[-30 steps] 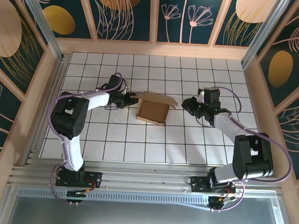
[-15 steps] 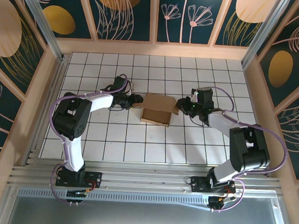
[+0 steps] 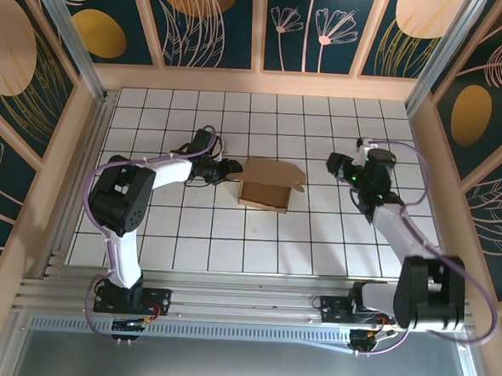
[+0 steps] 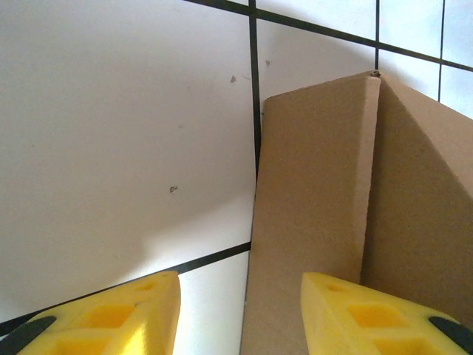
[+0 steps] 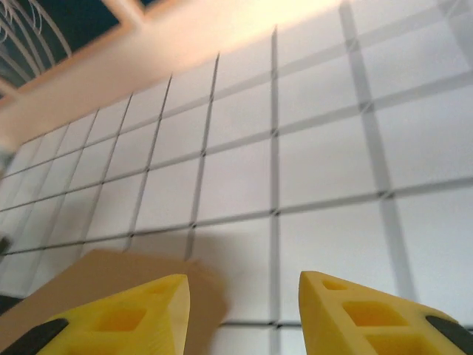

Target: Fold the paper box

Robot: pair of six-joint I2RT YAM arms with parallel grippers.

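Between the yellow fingers [image 4: 111,310] of the left gripper [image 4: 240,288] stands a clear gap: the jaws are apart and clamp nothing. The upright left edge of the paper box [image 4: 318,185] rises just ahead of that gap. Its brown wall runs behind the right finger, but whether cardboard and finger touch I cannot tell. From above, the left gripper [image 3: 227,167] sits low at the box's left side, its arm reaching in from the left.

The right gripper [image 5: 244,285] also has its jaws spread, with white tile and a bit of brown cardboard in view between them. A blurred brown cardboard edge [image 5: 96,274] lies past its left finger. In the overhead view the right gripper [image 3: 336,166] hangs to the right of the box, apart from it, and points toward it.

The paper box [image 3: 264,187] rests on the table [image 3: 189,227], near the middle. It is a shallow square tray, open on top, with a flap [image 3: 274,165] spread outward along its far side and a small tab at its right corner. White tiles with black lines cover the table, and dark panels [image 3: 210,15] painted with gold and pink plants enclose it.
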